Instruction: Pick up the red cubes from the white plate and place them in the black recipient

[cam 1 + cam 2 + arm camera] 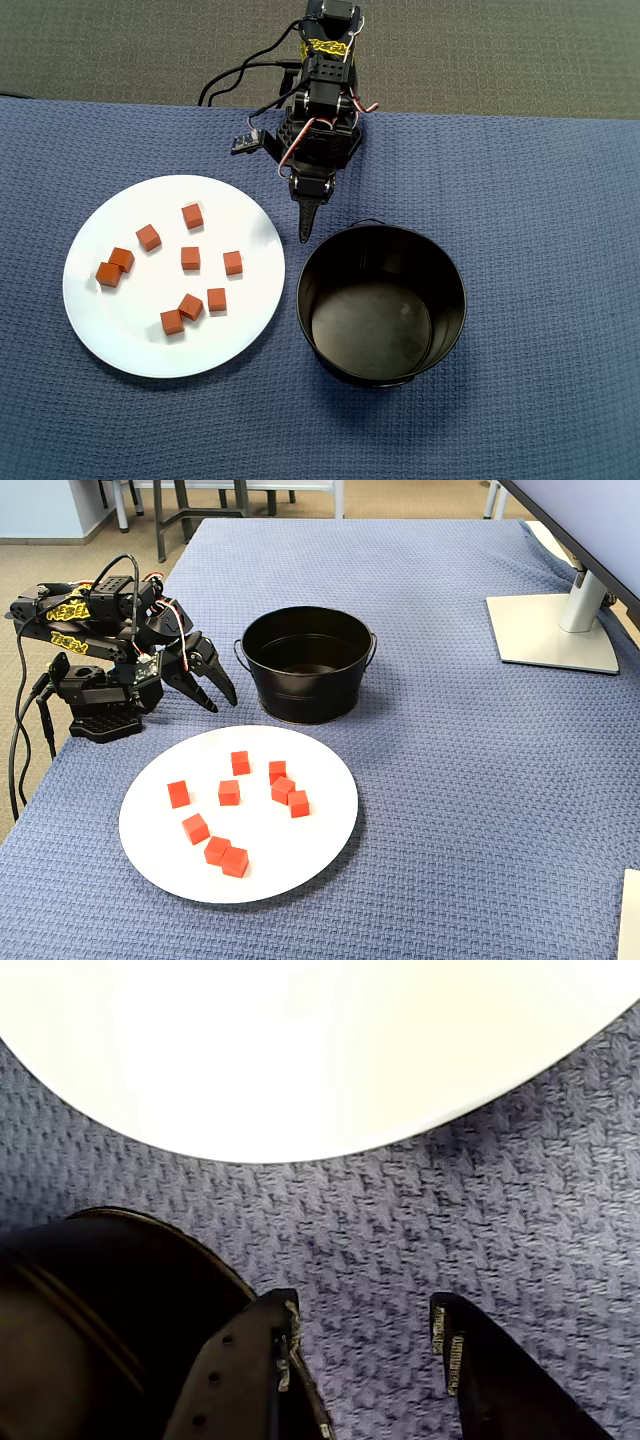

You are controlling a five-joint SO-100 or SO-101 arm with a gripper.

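Two dark fingers (455,1355) of the claw (365,1345) stand apart in the wrist view with only blue woven cloth between them, so the claw is open and empty. In the overhead view it (305,225) hangs in the gap between the white plate (110,330) and the black recipient (381,305), near the upper middle of the frame. Nine red cubes (190,258) lie scattered on the plate at left centre, two pairs touching. The recipient stands just right of the plate, nothing visible inside. A blue cloth (470,780) covers the tabletop.
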